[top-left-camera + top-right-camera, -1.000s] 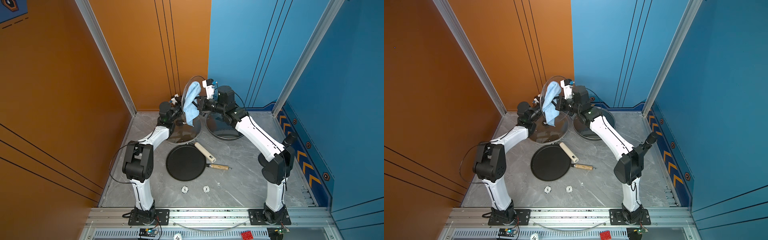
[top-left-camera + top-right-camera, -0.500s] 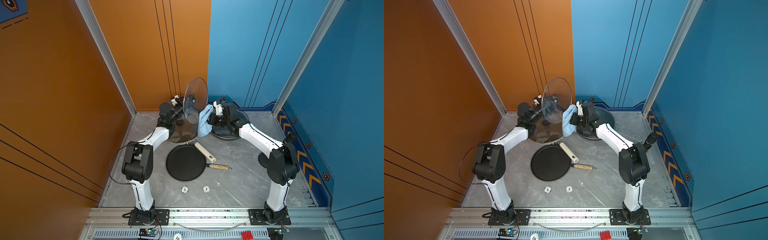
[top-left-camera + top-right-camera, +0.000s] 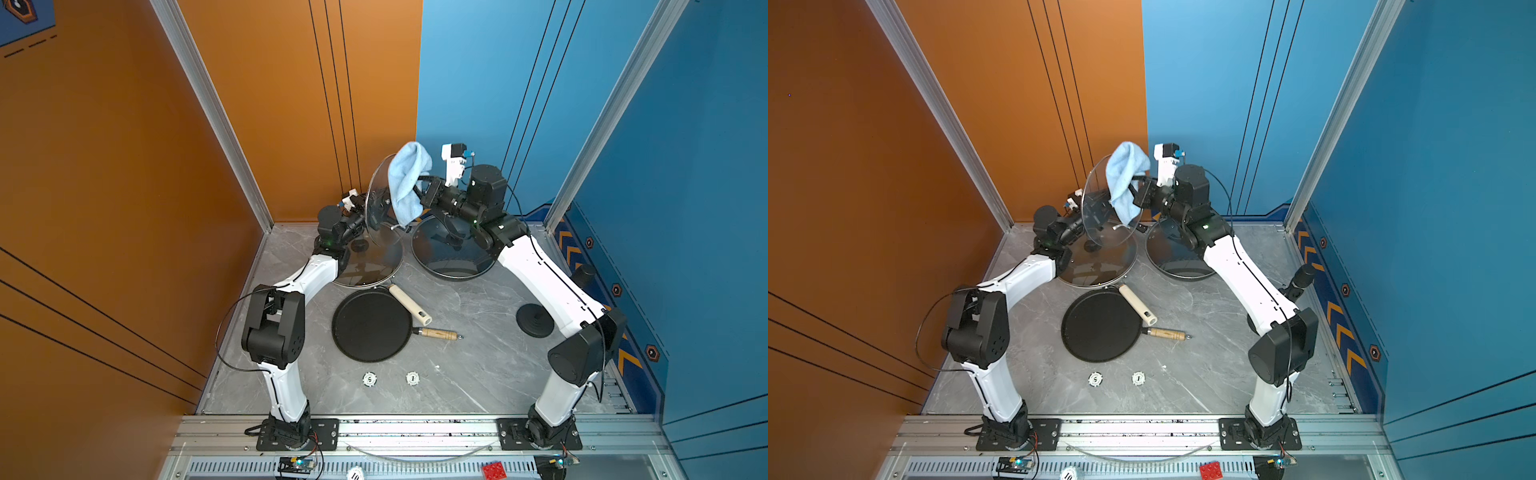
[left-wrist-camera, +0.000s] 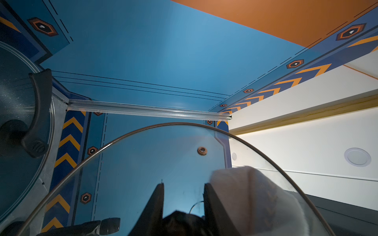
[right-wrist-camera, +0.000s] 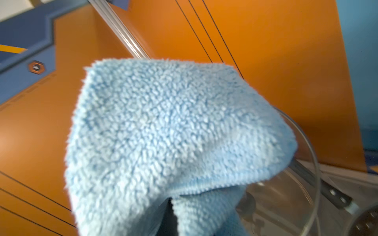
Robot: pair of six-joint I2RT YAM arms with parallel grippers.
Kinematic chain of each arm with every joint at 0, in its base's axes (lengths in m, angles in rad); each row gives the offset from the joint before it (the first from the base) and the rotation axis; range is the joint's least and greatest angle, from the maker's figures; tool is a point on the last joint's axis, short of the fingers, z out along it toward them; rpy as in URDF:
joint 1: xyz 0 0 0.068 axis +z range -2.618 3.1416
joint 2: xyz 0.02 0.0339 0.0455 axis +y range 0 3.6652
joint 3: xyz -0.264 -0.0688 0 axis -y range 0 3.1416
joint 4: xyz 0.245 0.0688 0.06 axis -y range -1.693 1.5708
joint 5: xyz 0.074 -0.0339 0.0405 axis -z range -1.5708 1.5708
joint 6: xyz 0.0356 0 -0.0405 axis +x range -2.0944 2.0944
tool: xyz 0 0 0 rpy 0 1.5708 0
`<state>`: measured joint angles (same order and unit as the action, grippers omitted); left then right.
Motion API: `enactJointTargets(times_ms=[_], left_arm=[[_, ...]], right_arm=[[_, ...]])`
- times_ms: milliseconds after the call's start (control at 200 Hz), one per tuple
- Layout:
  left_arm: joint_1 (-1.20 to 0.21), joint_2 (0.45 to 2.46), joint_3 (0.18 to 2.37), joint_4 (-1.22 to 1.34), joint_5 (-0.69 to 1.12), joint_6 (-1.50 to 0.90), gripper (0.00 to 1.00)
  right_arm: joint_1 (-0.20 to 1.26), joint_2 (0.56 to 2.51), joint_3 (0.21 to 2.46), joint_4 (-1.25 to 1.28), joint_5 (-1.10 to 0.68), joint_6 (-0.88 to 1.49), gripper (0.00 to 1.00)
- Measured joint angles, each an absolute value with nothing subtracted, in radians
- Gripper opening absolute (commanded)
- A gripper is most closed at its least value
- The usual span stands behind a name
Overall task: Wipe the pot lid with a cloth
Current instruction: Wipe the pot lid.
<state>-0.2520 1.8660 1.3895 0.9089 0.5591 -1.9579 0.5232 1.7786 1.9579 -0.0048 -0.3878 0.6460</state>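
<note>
Both top views: the left arm (image 3: 316,270) holds a glass lid (image 3: 376,195) upright on edge over the back of the bench (image 3: 478,353), while the right arm (image 3: 548,282) presses a light-blue cloth (image 3: 409,178) against the lid's upper rim, jaws closed tight on the fabric. Only here do both arms show together, with a flat black pan (image 3: 372,324) and two white chips (image 3: 369,379) lying nearer the front.

Left wrist view: two dark fingers (image 4: 156,206) stand slightly apart, the left jaws clamped on the lid's dark knob, the cloth (image 4: 255,194) a pale shape through the glass.

Right wrist view: the cloth (image 5: 163,143) fills the middle of the frame and hides the right jaws; just a curve of the lid's rim (image 5: 313,163) shows beside it.
</note>
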Motion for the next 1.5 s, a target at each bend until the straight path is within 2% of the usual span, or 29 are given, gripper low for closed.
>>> enactJointTargets(times_ms=[160,310,721,861,1026,1246,1501], left_arm=[[-0.257,1.866,1.397,0.908,0.559,-1.958,0.3],[-0.257,1.866,1.404,0.909,0.561,-1.958,0.3],[-0.25,1.866,1.404,0.891,0.562,-1.958,0.31],[-0.249,1.866,1.404,0.894,0.563,-1.958,0.31],[-0.249,1.866,1.404,0.895,0.578,-1.962,0.31],[-0.249,1.866,1.404,0.895,0.596,-1.961,0.31],[-0.249,1.866,1.407,0.894,0.619,-1.96,0.32]], right_arm=[[0.561,1.818,2.073,0.019,-0.388,0.648,0.0],[0.575,1.877,2.078,-0.038,-0.335,0.624,0.0],[0.521,1.874,1.678,-0.114,-0.228,0.6,0.0],[0.503,1.855,1.651,-0.146,-0.222,0.595,0.0],[0.501,1.85,1.791,-0.195,-0.228,0.575,0.0],[0.499,1.85,2.043,-0.13,-0.297,0.593,0.0],[0.499,1.926,2.177,-0.05,-0.348,0.656,0.0]])
